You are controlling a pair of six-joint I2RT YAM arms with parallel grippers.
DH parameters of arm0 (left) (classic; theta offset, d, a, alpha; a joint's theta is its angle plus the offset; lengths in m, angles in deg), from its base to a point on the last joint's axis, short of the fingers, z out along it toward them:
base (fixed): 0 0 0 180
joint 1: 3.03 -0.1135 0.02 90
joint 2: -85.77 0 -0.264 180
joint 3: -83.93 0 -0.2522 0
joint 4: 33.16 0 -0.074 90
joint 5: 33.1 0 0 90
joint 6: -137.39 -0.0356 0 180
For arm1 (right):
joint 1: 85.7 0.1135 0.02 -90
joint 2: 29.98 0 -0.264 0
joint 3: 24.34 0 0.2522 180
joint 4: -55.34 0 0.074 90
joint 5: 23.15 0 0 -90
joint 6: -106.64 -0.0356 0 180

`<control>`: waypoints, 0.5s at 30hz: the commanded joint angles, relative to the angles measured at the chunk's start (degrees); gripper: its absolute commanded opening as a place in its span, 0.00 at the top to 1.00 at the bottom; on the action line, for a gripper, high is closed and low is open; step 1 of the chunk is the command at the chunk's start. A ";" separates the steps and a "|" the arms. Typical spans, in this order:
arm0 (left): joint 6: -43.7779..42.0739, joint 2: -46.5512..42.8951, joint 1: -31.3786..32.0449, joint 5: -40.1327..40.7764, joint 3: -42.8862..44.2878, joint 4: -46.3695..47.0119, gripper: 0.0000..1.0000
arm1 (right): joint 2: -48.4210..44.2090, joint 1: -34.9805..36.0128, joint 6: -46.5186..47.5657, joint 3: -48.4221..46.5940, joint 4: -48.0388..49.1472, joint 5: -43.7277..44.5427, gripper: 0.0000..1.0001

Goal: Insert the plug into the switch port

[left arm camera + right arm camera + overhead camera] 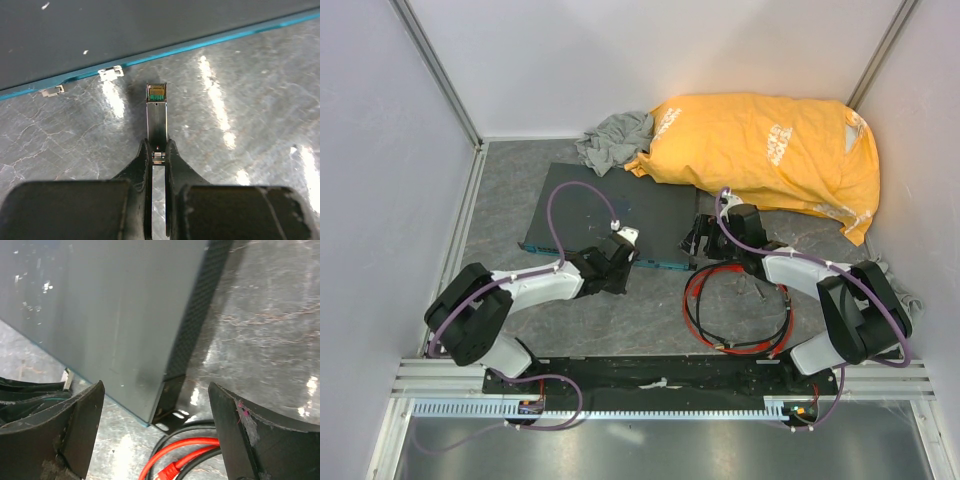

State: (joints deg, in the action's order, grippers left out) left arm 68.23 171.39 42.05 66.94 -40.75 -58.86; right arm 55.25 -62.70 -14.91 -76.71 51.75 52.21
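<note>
The switch (pixel 605 215) is a flat dark grey box with a thin blue-green front edge (pixel 200 48); its sockets do not show. My left gripper (pixel 623 240) is shut on a small silver module (pixel 156 112). The module's green and gold end points at the edge, a short way off it, and the fingers (pixel 175 160) pinch its rear. The red cable (pixel 698 300) lies coiled on the table. Its red plug (pixel 170 472) lies free below my right gripper (pixel 157 405). My right gripper is open and empty over the switch's right front corner (pixel 150 417).
A yellow bag (pixel 770 150) and a grey cloth (pixel 615 138) lie behind the switch. A black cable (pixel 200 427) runs beside the red one. Two small metal tabs (pixel 110 73) stick out from the switch's edge. White walls close in the sides.
</note>
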 commanded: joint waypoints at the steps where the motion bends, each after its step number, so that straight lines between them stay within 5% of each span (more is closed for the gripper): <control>1: 2.71 2.44 -0.96 -0.55 2.91 1.75 0.99 | -1.56 0.02 1.58 1.08 0.90 4.17 0.08; 15: 3.86 5.69 -1.49 1.56 5.81 3.07 0.98 | -2.00 0.02 0.53 3.19 3.18 4.26 0.06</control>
State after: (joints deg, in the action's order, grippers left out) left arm 69.87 175.90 40.81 67.25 -37.03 -58.62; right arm 55.07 -62.70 -14.58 -74.09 52.23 55.45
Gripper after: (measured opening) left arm 0.077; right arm 0.934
